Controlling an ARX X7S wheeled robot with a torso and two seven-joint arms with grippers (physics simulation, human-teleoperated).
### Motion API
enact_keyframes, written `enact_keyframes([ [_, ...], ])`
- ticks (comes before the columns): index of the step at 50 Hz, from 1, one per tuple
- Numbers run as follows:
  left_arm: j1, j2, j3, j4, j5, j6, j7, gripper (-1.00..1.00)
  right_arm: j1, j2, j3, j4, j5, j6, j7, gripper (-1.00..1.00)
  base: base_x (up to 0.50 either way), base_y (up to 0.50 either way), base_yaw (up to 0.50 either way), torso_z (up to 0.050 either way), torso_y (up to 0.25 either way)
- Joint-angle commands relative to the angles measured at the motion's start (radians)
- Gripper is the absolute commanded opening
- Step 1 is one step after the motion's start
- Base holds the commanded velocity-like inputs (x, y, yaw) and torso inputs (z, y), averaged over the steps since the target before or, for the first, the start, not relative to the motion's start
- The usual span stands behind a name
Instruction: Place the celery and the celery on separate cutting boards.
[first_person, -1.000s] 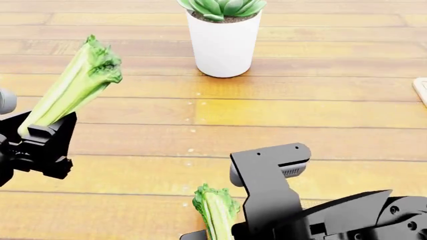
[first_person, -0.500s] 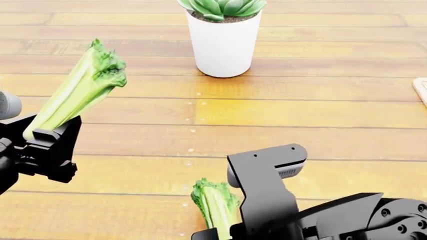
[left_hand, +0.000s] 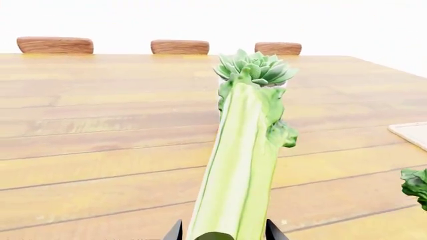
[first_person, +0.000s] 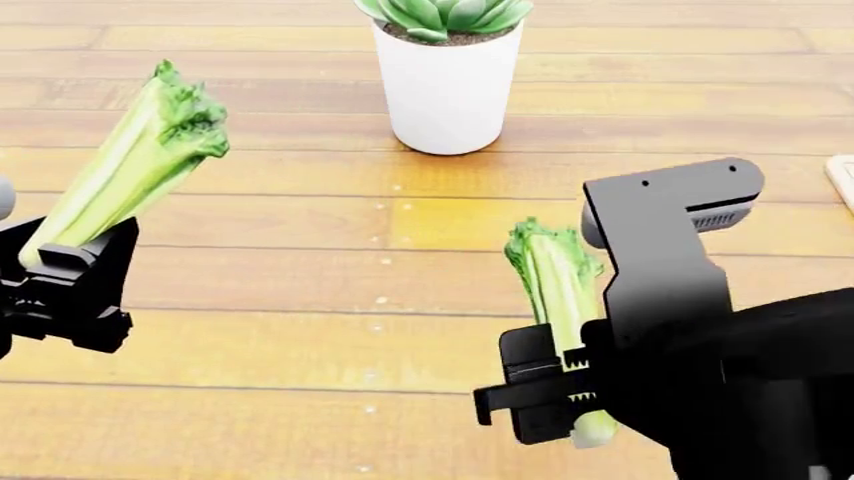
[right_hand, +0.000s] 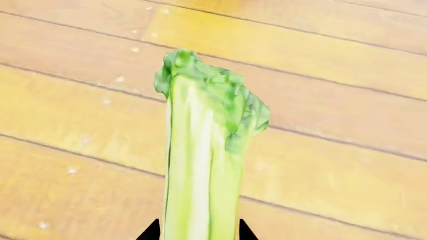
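Two celery bunches up in the air, one in each hand. Left hand closed on the left celery, gripping near the whitish base, leafy top tilted up and away. Right hand closed on the right celery, held upright, leaves on top.

Underneath, a wide wooden tabletop of yellow-brown planks with thin dark lines between them. White pot with a spiky green plant standing at the far side, well apart from both bunches. From the left wrist, three brown chair backs behind the far edge, then plain white wall.

Only a pale corner of a board showing at the right edge, mostly cut off. Other board not seen. Plant top cut off in the head view. Right celery base poking out below the black hand.
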Motion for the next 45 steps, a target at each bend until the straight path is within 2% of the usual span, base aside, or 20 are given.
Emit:
enact_keyframes([
  [1,0.000,-0.026,-0.037,0.015,-0.041,-0.010,-0.037,-1.00,0.066,0.054,0.011,0.102,-0.267,0.041,-0.184,-1.00,0.00,0.00,0.00,0.000,0.000],
  [5,0.006,-0.031,-0.042,0.016,-0.044,-0.008,-0.043,-1.00,0.091,0.057,-0.012,0.185,-0.403,0.012,-0.286,-1.00,0.00,0.00,0.00,0.000,0.000],
  [14,-0.024,-0.038,-0.048,0.006,-0.071,-0.022,-0.071,-1.00,0.102,0.074,-0.037,0.265,-0.543,-0.061,-0.385,-1.00,0.00,0.00,0.00,0.000,0.001],
  [22,-0.032,-0.046,-0.056,0.016,-0.097,-0.033,-0.101,-1.00,0.192,0.062,-0.123,0.407,-0.721,-0.080,-0.503,-1.00,0.00,0.00,0.00,0.002,0.000],
  [28,-0.035,-0.048,-0.043,0.008,-0.090,-0.031,-0.102,-1.00,0.286,0.004,-0.211,0.572,-0.865,-0.113,-0.626,-1.00,0.00,0.00,0.00,0.000,0.002],
  [33,-0.050,-0.051,-0.051,0.009,-0.120,-0.045,-0.132,-1.00,0.364,-0.106,-0.333,0.856,-1.041,-0.211,-0.790,-1.00,0.00,0.00,0.00,0.000,0.000],
  [38,-0.054,-0.059,-0.050,0.010,-0.127,-0.049,-0.144,-1.00,0.409,-0.211,-0.385,1.163,-1.143,-0.337,-0.886,-1.00,0.00,0.00,0.00,0.000,0.002],
  [40,-0.047,-0.063,-0.049,0.010,-0.124,-0.047,-0.142,-1.00,0.430,-0.256,-0.390,1.305,-1.172,-0.399,-0.923,-1.00,0.00,0.00,0.00,0.000,0.000],
  [45,-0.065,-0.062,-0.038,0.006,-0.144,-0.066,-0.172,-1.00,0.467,-0.237,-0.285,1.314,-1.259,-0.361,-0.887,-1.00,0.00,0.00,0.00,0.000,0.000],
])
